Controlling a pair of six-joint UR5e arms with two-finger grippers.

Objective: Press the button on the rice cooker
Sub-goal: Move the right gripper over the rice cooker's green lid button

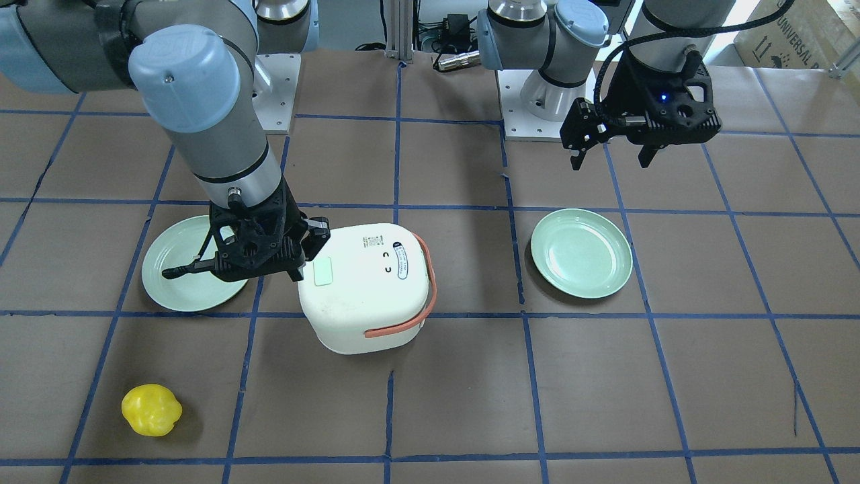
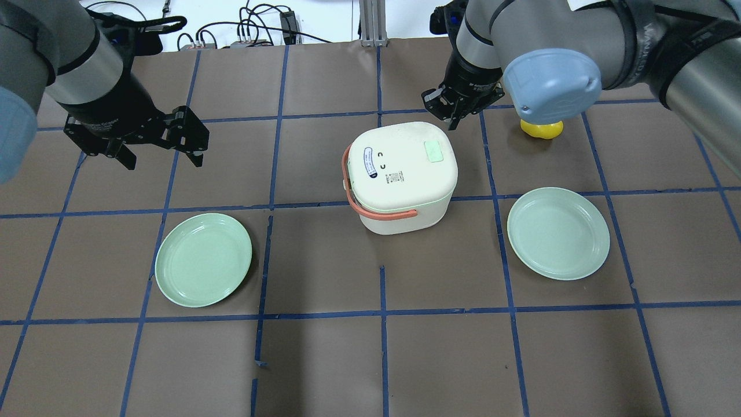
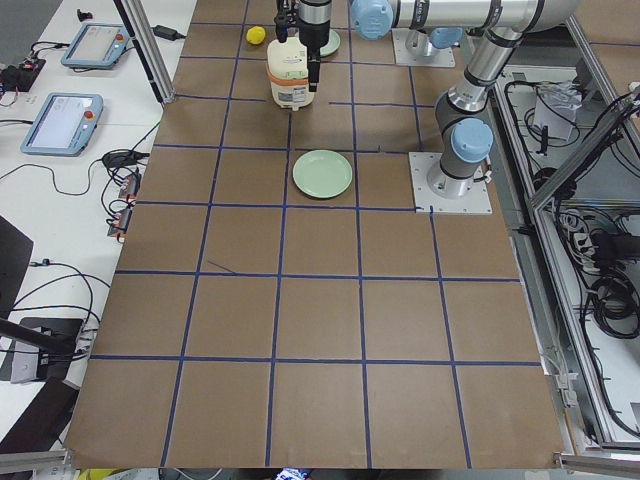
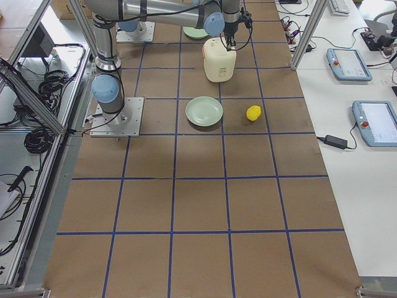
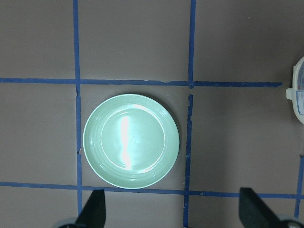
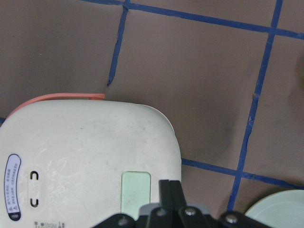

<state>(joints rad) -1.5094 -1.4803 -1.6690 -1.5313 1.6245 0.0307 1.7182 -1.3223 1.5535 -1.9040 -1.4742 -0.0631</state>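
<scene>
The white rice cooker [image 1: 366, 289] with an orange handle stands mid-table, also in the overhead view [image 2: 402, 176]. A pale green button [image 1: 323, 272] sits on its lid near one edge, and it shows in the overhead view [image 2: 434, 152] and the right wrist view [image 6: 136, 189]. My right gripper [image 1: 297, 263] is shut and empty. Its tip [image 6: 170, 190] is over the lid's edge, just beside the button. In the overhead view it [image 2: 457, 113] is at the cooker's far side. My left gripper [image 2: 162, 157] is open and empty, well away from the cooker, above a green plate [image 5: 131, 141].
Two pale green plates lie either side of the cooker [image 2: 204, 259] [image 2: 558, 233]. A yellow round object [image 1: 152, 409] lies on the table's far side beyond the right arm [image 2: 541, 130]. Blue tape lines grid the brown table.
</scene>
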